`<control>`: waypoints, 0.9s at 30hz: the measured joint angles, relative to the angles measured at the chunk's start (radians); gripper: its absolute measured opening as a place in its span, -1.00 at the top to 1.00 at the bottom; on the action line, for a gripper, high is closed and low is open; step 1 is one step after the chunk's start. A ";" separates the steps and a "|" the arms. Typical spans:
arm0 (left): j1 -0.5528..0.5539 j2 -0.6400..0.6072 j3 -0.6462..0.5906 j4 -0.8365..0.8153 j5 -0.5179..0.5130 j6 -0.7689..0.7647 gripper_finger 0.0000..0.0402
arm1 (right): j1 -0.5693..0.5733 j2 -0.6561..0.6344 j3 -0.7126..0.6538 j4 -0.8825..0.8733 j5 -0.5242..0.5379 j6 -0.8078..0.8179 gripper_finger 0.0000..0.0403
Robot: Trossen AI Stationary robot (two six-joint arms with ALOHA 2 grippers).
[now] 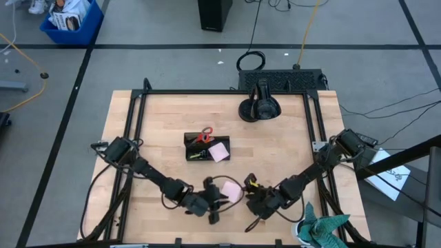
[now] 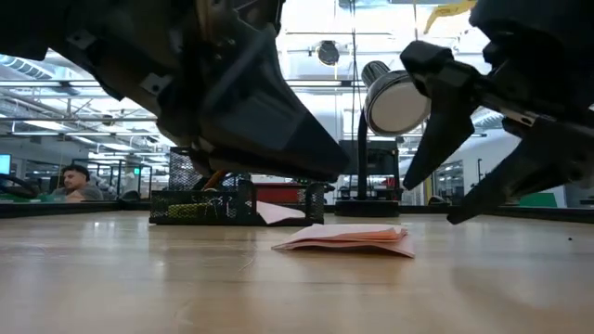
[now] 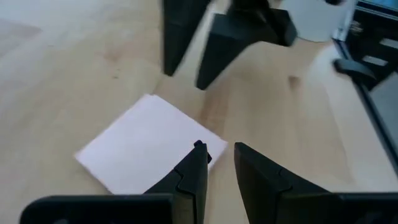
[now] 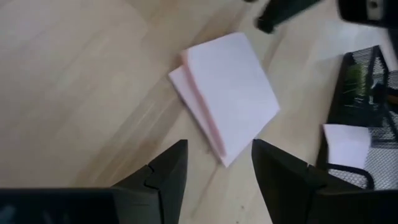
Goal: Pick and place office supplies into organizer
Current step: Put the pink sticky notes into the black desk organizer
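Observation:
A pink sticky-note pad [image 1: 232, 191] lies flat on the wood near the table's front edge, its sheets slightly fanned [image 4: 227, 93]. My left gripper [image 1: 212, 203] hovers just left of it and slightly above it, its fingers a little apart and empty [image 3: 219, 149]. My right gripper [image 1: 249, 196] stands open just right of the pad [image 4: 219, 144], above the table. The black organizer [image 1: 207, 147] sits mid-table with red-handled scissors [image 1: 204, 134] and a pink note [image 1: 219, 151] in it.
A black desk lamp with a round base [image 1: 258, 109] stands at the table's far side. A teal cloth [image 1: 324, 231] lies at the near right corner. Black frame rails [image 1: 138, 124] run along the table's sides. A person [image 2: 74, 181] sits in the room beyond.

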 joint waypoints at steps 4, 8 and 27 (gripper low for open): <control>0.009 0.000 0.000 -0.042 -0.022 -0.042 0.58 | 0.000 0.000 -0.031 -0.001 0.000 0.026 0.16; 0.022 0.000 0.000 -0.159 -0.022 -0.175 0.58 | -0.002 0.000 -0.081 0.063 0.002 0.048 0.16; 0.062 0.001 0.000 -0.245 0.028 -0.321 0.58 | -0.010 0.049 -0.192 0.401 -0.014 -0.106 0.15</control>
